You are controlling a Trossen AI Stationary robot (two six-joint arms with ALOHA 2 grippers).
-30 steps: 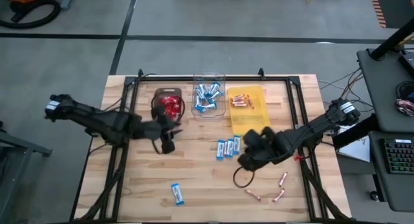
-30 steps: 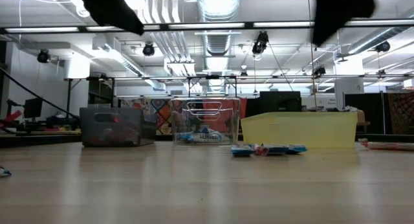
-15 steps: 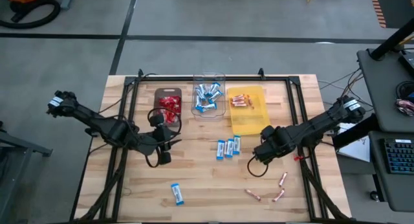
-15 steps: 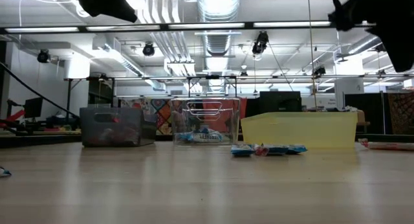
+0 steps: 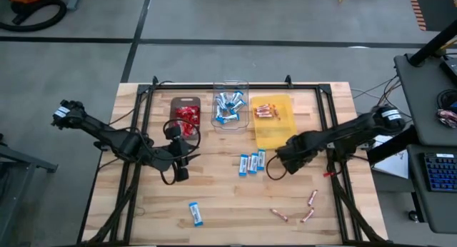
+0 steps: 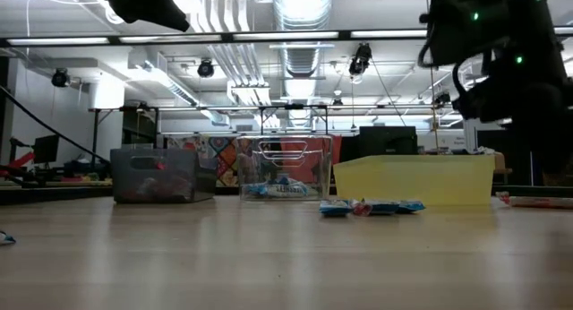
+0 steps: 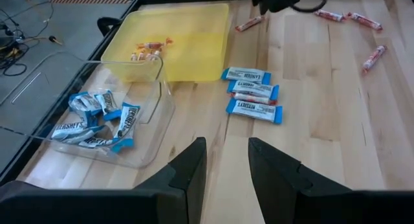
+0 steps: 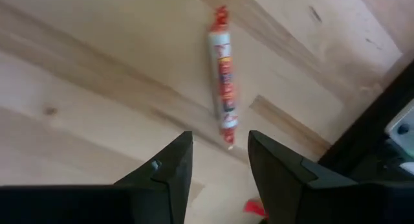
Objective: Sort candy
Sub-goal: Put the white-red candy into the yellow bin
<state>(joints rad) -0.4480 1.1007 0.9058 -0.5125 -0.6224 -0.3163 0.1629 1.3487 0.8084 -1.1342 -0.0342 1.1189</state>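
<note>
My right gripper point(image 8: 220, 164) points down, open, over the bare wood just right of the yellow tray's near end point(image 5: 265, 141). A thin pinkish stick of candy point(image 8: 223, 75) lies flat on the table just beyond its fingertips, untouched. Three blue-and-white bars point(image 5: 251, 163) lie side by side at mid-table, and another bar point(image 5: 195, 213) lies near the front edge. Three more sticks point(image 5: 307, 208) lie at the near right. My left gripper point(image 7: 226, 164) hangs open and empty above the table, left of centre point(image 5: 178, 167).
At the far edge stand a dark tray with red packets point(image 5: 187, 113), a clear tray with blue bars point(image 5: 230, 108) and the yellow tray holding a few sticks point(image 5: 274, 113). A black frame rail point(image 5: 332, 133) runs along the right side, close to my right arm.
My right gripper has come down from high above the table, tipped to point straight down, and shifted a little toward the far edge, beside the yellow tray. My left gripper swung slightly toward the near edge, then kept still. No candy has moved.
</note>
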